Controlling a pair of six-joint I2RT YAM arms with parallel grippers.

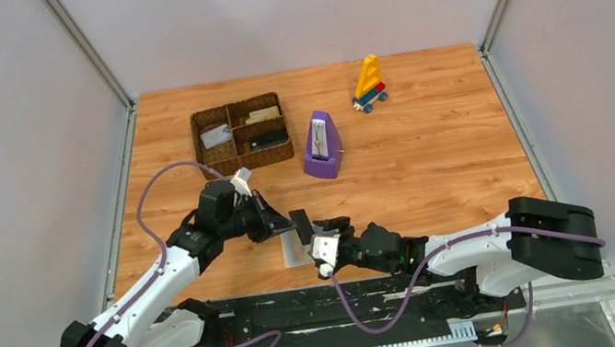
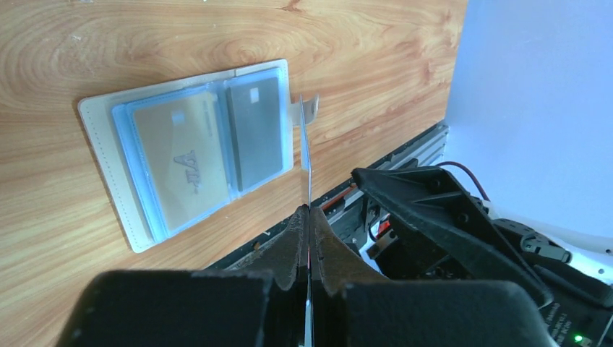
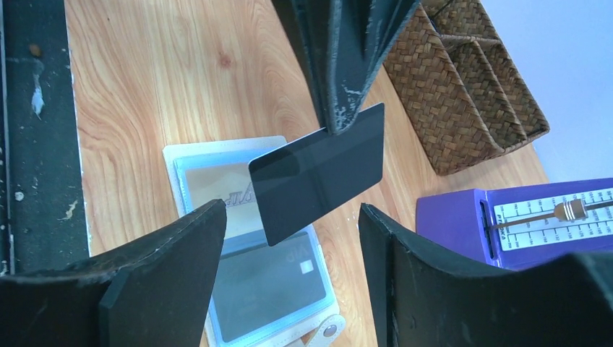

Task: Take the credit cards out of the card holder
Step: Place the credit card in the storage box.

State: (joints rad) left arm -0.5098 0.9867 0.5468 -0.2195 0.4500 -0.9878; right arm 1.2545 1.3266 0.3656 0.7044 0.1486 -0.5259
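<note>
Beyond the card holder (image 1: 291,252) and to its left stands a brown woven tray (image 1: 242,134), well apart, with a few flat items in its compartments. The left gripper (image 1: 289,223) reaches over from the holder's left, fingers pinched tight on a black card (image 3: 318,173), which hangs tilted in the air just above the holder. The holder lies open and flat on the wooden table (image 1: 431,154), with a tan card (image 2: 181,155) and a dark grey card (image 2: 253,134) side by side in its clear slots. From the holder's right, the right gripper (image 3: 289,217) faces the raised card, its fingers spread wide to either side and not touching it. Seen from above, both grippers and the held card hide much of the holder. Beyond the holder and slightly right stands a purple metronome (image 1: 321,145). Further right, well apart, is a toy vehicle (image 1: 369,84).
</note>
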